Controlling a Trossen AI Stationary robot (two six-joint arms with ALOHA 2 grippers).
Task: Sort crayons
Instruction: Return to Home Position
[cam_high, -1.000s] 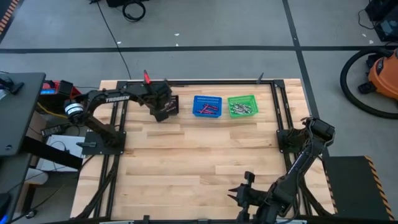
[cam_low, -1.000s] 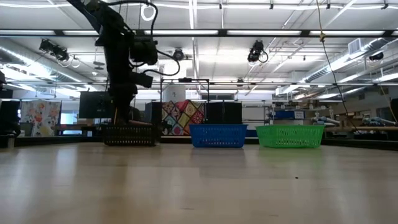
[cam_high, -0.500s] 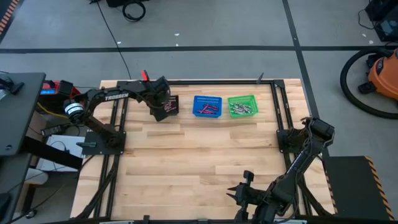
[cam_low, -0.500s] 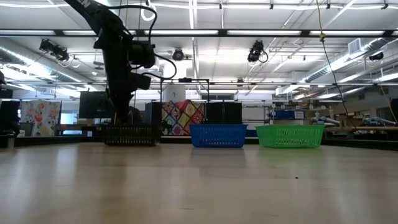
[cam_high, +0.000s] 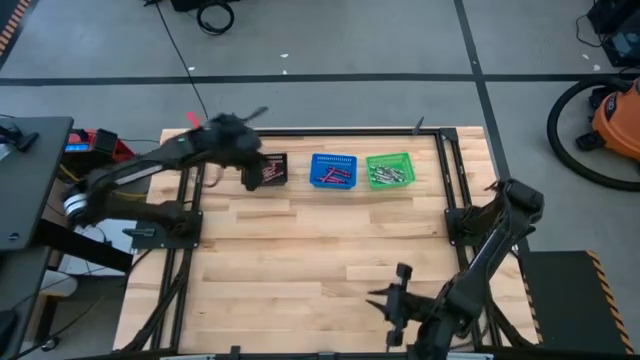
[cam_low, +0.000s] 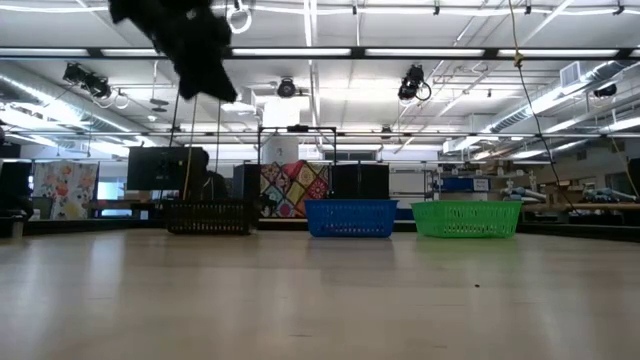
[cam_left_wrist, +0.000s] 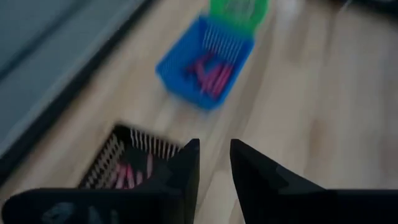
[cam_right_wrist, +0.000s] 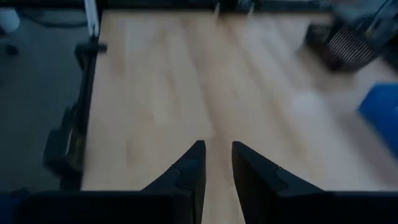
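— Nearest first?
— Right claw (cam_right_wrist: 217, 146). Hangs high by the near edge of the counter (cam_high: 320, 250), toward the right side. Fingers a sliver apart, gripping nothing, pointed across bare planks.

— Farther out?
— Left claw (cam_left_wrist: 214, 144). Hangs high over the far left part of the counter, just beside the black basket (cam_high: 280, 157). Only a narrow gap between the fingers. Empty, touching nothing.

— And the crayons?
— All inside the row of baskets along the far edge. Pink crayons (cam_left_wrist: 127, 175) lying in the black one at the left end. Red crayons (cam_high: 336, 177) in the blue basket (cam_high: 332, 157), middle of the row. Pale grey crayons (cam_high: 390, 177) in the green basket (cam_high: 390, 155), right end. Baskets near one another, not touching.

— Past the counter?
— From counter height, a patchwork-patterned panel (cam_low: 295, 190) behind the black and blue baskets, a dark monitor (cam_low: 160, 168) to its left, and strip lights (cam_low: 300, 52) along the ceiling.
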